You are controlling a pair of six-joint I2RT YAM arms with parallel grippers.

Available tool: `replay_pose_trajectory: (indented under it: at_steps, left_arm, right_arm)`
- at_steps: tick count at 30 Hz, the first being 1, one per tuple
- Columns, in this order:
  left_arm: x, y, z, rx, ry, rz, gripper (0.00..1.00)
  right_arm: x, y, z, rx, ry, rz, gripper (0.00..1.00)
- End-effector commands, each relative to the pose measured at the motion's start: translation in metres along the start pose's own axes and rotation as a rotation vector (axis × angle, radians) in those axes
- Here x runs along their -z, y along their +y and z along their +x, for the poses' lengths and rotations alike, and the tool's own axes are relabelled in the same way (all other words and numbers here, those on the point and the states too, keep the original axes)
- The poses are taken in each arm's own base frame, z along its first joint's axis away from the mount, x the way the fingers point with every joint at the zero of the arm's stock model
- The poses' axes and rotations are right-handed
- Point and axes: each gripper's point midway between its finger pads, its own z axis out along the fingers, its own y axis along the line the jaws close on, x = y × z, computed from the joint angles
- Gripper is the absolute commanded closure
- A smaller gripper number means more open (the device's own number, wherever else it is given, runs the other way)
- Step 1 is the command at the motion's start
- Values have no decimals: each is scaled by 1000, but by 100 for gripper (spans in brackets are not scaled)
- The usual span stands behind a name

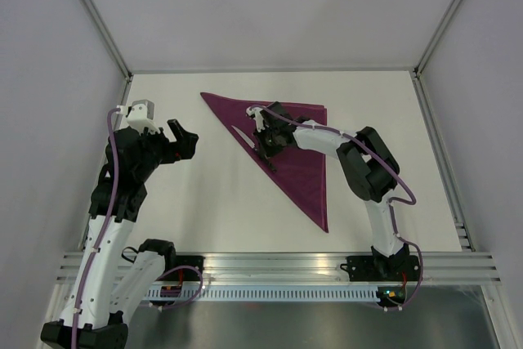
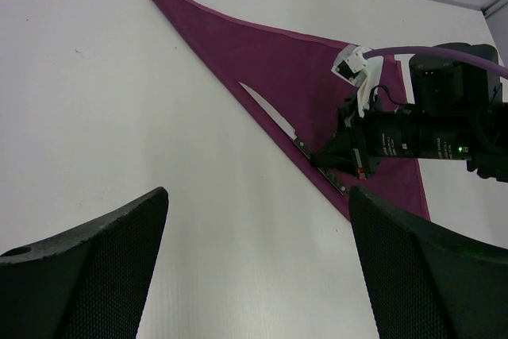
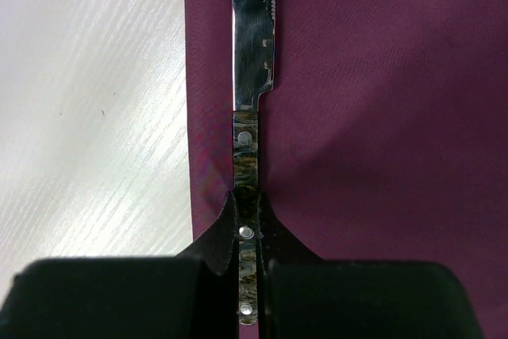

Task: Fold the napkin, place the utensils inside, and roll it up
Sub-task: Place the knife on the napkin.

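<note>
Napkin [image 1: 306,177] lies on the table [image 1: 204,194], folded to a triangle. Knife [image 3: 252,29] sits on it, just inside the long folded edge and parallel to it. Right gripper [image 3: 248,208] is clamped on the knife's dark handle. Left gripper [image 1: 181,138] hangs wide open, well left of the cloth. We judge this the placing step: set the knife flat, let go gently, and lift straight up so the cloth does not drag.
</note>
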Motion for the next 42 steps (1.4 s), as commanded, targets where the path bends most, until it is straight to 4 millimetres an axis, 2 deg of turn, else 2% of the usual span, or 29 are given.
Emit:
replay_pose_trajectory:
  at_steps: [1,11,24,36,42]
  left_arm:
    - [-1,2,-6,-22,-24,-4,2]
    - [0,2,-6,-25,-24,-4,2]
    - [1,1,-7,-27,-28,0,2]
    - [3,-1,-8,-30,-31,11,2]
    - [4,-2,-8,-27,-34,15,2]
  right_arm:
    - [0,0,-19,-29,-52,23,100]
    - [-8,0,6,22,34,22,99]
    - [-8,4,68,28,166,-23,100]
    - [6,11,117,53,263,-62,99]
    - [13,16,127,57,282,-85,100]
